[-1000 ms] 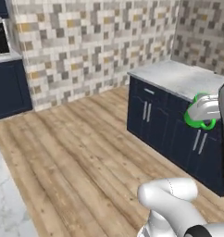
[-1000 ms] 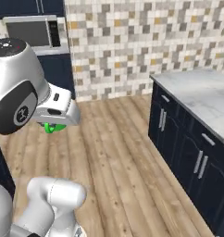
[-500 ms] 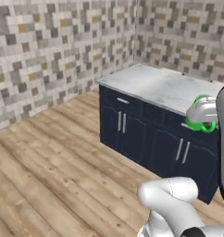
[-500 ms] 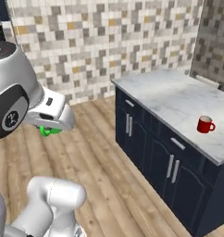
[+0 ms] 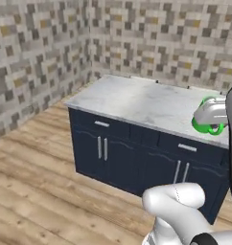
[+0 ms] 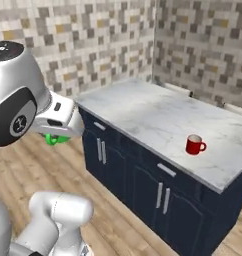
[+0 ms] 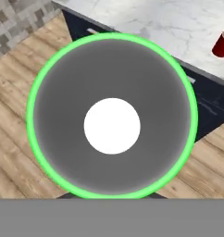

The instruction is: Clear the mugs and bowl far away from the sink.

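Beside the marble tabletop (image 5: pixel 137 103), in the left base view, your gripper (image 5: pixel 210 119) hangs in front of the near right part of the slab with the green mug (image 5: pixel 207 125) clamped in its closed jaws. Carry it level; the grip looks to be on the rim, so a tilt could swing it.

From the right base view, the green mug (image 6: pixel 56 138) peeks out under the hand, off the tabletop's near left corner, and the red mug (image 6: pixel 195 145) stands upright near the front edge. Set yours down well apart from it.

Along the hand view you look straight into the green mug (image 7: pixel 112 115) (its rim ringed bright green), with floor and cabinet front beneath and the red mug (image 7: pixel 222 44) up on the tabletop. Get fully over marble before lowering.
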